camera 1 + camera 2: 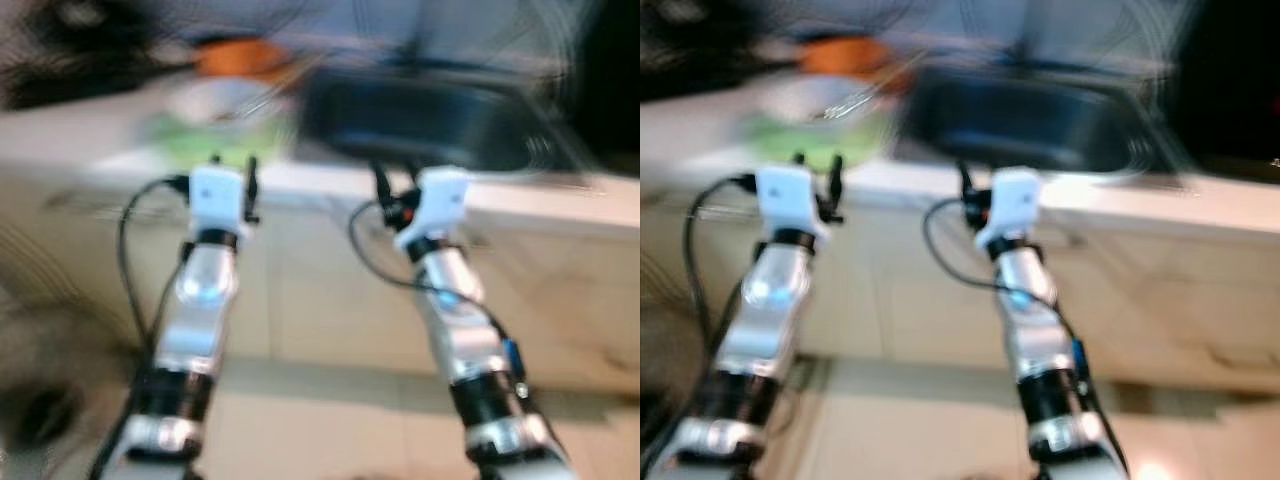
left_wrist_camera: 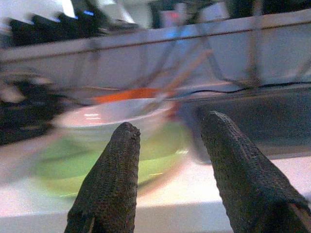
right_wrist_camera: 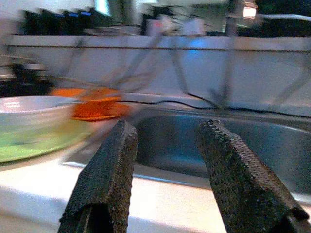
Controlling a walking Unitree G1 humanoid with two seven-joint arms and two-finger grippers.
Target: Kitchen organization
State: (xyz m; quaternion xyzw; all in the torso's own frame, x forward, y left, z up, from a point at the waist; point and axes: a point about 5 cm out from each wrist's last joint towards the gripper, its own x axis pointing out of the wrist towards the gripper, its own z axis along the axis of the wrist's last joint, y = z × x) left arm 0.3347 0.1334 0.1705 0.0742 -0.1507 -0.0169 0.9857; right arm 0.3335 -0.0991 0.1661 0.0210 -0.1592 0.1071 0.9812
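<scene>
The head views are blurred by motion. A white bowl point(image 2: 112, 116) sits on a green plate point(image 2: 102, 165) on the pale countertop point(image 1: 300, 180), with an orange dish point(image 3: 92, 108) behind it. To their right lies a dark sink point(image 1: 420, 115). My left gripper point(image 1: 232, 172) is held up in front of the counter edge, level with the green plate point(image 1: 205, 140), open with nothing between its fingers point(image 2: 109, 184). My right gripper point(image 1: 395, 185) hovers before the sink point(image 3: 194, 141), also open and empty.
Cabinet fronts point(image 1: 320, 290) run below the counter, with a light tiled floor point(image 1: 320, 420) in front. A faucet and a black cable point(image 3: 165, 103) stand behind the sink against the back wall. A dark blurred shape point(image 1: 40, 410) lies on the floor at the left.
</scene>
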